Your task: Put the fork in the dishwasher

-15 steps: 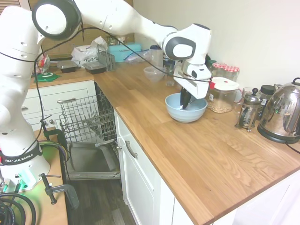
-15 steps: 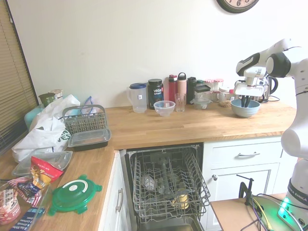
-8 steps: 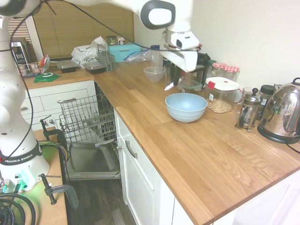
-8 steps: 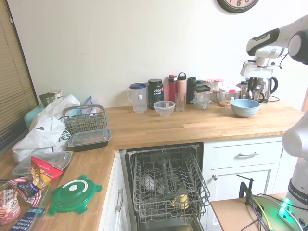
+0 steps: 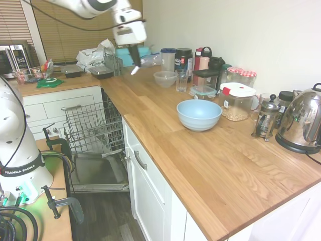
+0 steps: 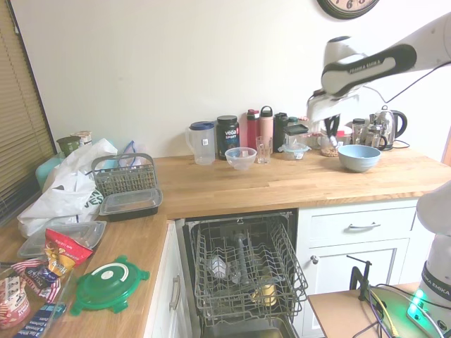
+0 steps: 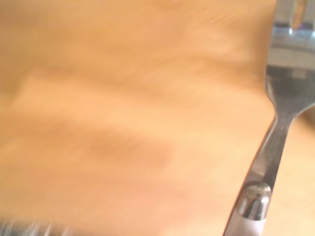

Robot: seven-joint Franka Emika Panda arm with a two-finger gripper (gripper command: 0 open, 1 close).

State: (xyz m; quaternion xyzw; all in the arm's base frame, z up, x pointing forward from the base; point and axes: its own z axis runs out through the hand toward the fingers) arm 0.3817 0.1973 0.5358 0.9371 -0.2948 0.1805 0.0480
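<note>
First exterior view: the gripper (image 5: pixel 133 59), in the upper left of the frame, carries the fork (image 5: pixel 134 68) high over the wooden counter (image 5: pixel 210 160), jaws closed on it.

The fork hangs below the fingers with its long axis clearly slanted and its pale tip lowest; the wrist view shows the fork's neck and tines over blurred wood. The dishwasher (image 5: pixel 95 145) lies below and left of the gripper in this frame, its wire rack (image 5: pixel 93 125) pulled out past the counter's edge, so the carry likely needs to clear that edge, then descend. The wire caddy (image 5: pixel 113 64) stands far beyond the gripper; the light blue bowl (image 5: pixel 198 114) sits well apart, right of centre.
</note>
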